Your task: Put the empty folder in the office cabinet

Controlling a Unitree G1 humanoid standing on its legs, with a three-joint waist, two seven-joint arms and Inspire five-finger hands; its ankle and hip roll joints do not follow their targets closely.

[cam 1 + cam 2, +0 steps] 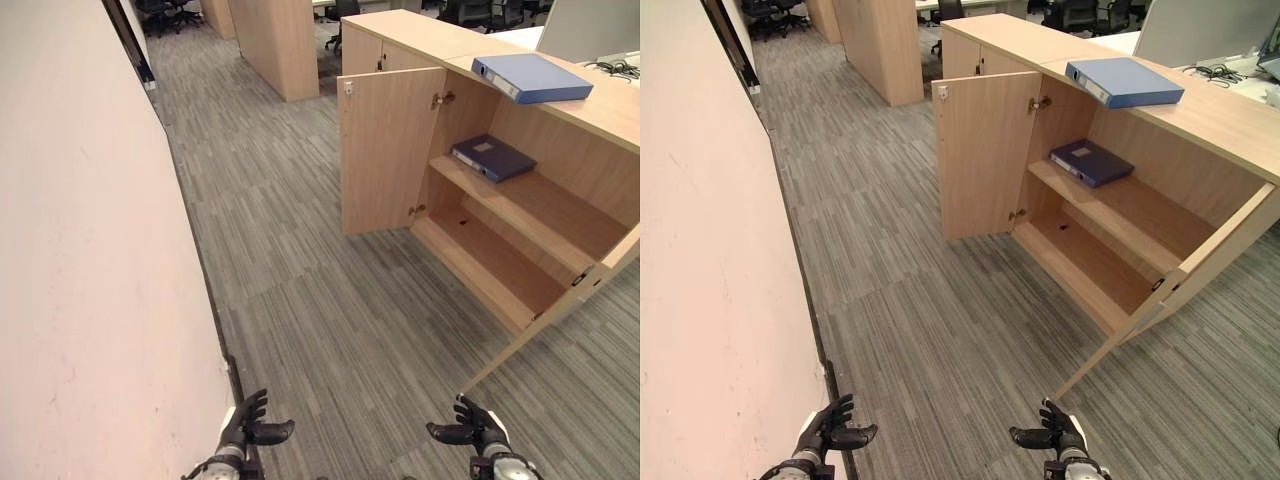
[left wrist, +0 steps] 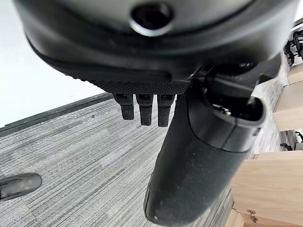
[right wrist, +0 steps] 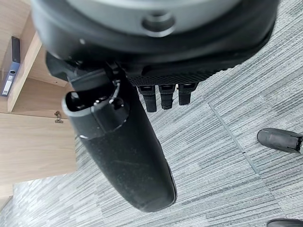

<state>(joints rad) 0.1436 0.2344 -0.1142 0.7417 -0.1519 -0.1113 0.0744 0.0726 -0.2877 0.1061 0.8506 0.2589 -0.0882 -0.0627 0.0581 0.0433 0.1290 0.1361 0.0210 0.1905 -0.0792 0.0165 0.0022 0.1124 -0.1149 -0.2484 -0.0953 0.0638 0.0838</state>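
Fingers of left hand (image 1: 246,424) and right hand (image 1: 472,428) hung relaxed, empty — blue folder (image 1: 532,77) lay atop open cabinet (image 1: 520,215).

Cut off at the lower edge of the head views: both wrists, leaving just the left robot hand (image 1: 250,424) and right robot hand (image 1: 470,426). Cropped by the right edge: the office cabinet (image 1: 545,215) and its right door (image 1: 560,305). Too small to tell: labels on the light blue folder (image 1: 531,77) and dark blue folder (image 1: 492,157). Cropped at an edge in the wrist views: the robot's dark feet (image 2: 19,184).
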